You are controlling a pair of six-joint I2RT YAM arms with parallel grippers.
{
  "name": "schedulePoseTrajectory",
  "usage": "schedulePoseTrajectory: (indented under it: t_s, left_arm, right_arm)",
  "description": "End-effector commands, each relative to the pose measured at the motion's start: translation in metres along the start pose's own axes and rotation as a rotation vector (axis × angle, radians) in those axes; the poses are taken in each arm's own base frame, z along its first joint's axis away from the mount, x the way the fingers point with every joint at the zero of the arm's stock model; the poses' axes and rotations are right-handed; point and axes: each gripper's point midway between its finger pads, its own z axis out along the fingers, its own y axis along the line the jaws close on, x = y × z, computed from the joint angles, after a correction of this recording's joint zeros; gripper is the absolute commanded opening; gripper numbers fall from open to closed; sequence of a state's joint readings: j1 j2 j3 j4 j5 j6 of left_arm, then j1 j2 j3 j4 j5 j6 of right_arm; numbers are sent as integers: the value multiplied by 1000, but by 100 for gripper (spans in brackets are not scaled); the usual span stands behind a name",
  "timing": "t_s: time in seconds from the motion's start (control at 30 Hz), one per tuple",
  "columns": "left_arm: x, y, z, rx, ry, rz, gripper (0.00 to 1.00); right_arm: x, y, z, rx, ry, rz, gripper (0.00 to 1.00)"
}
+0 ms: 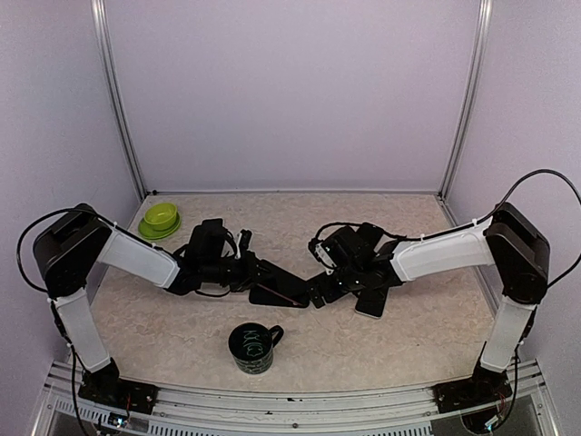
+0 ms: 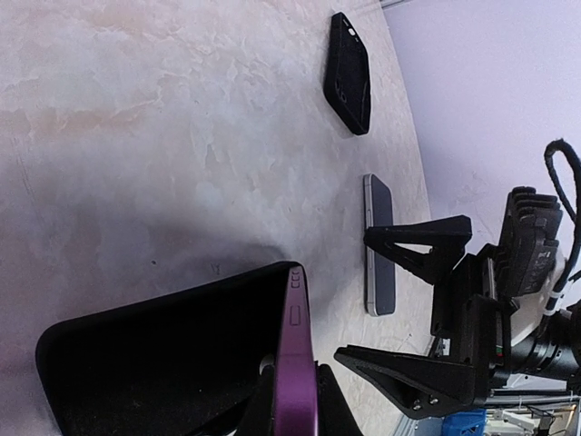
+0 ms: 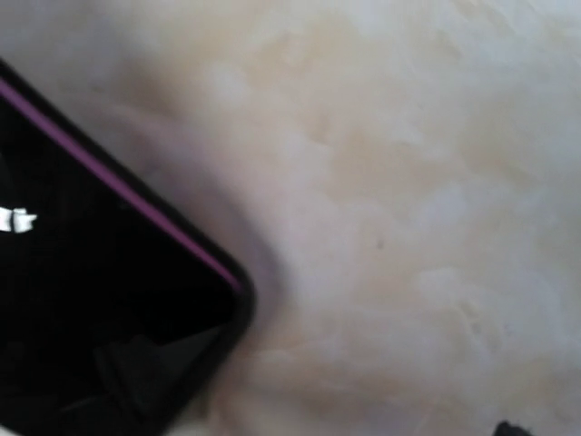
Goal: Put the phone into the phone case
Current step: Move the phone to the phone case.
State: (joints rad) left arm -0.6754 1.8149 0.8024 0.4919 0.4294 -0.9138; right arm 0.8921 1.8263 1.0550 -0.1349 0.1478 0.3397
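Note:
My left gripper (image 2: 295,386) is shut on the long edge of a dark slab with a purple side (image 2: 292,336), holding it tilted just above the table; in the top view this slab (image 1: 283,291) sits between the two grippers. I cannot tell whether it is the phone, the case or both. My right gripper (image 2: 354,295) is open, its fingers (image 2: 413,245) spread just beside the purple edge, apart from it. In the right wrist view the slab's rounded corner (image 3: 109,300) fills the lower left. A silver-edged phone (image 2: 379,245) and a black case (image 2: 349,73) lie flat beyond.
A green bowl (image 1: 160,219) stands at the back left. A black mug (image 1: 252,347) stands near the front edge, between the arms. A dark phone (image 1: 372,302) lies under the right forearm. Pale walls enclose the table.

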Motion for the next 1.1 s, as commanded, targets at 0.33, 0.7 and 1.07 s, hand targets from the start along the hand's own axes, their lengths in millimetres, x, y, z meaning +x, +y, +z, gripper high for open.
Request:
schedulePoseTrajectory:
  t_s: [0.33, 0.7, 1.07]
  left_arm:
    - [13, 37, 4, -10, 4, -25, 0]
    - [25, 62, 9, -50, 35, -36, 0]
    - [13, 46, -1, 39, -9, -43, 0]
  right_arm:
    - [7, -7, -5, -11, 19, 57, 96]
    - [4, -4, -10, -65, 12, 95, 96]
    - [-9, -13, -24, -110, -38, 189, 99]
